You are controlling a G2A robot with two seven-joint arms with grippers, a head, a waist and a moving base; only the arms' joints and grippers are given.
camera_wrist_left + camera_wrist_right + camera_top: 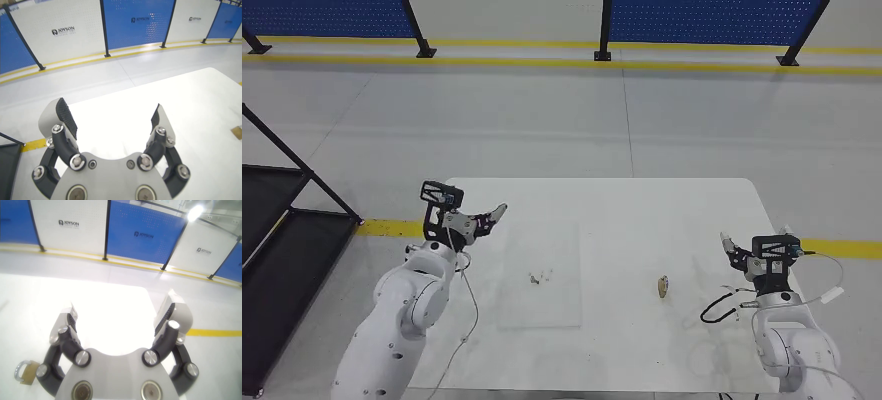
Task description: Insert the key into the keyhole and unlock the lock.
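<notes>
Left gripper (109,103) hangs spread wide over the desk's (642,210) left side, and the right gripper (122,300) is just as wide at the right edge. The lock (662,287) lies flat between them, its long axis running near-to-far. The key (539,277) lies left of it, too small to judge its heading.

The left hand (110,115) hovers with its fingers spread wide; the right hand (122,311) gapes likewise, well apart from it.

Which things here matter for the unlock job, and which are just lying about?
Job: key; padlock; left gripper and right gripper, both open, holding nothing.
Lying about: pale mat under the key; black rack beside the table.
</notes>
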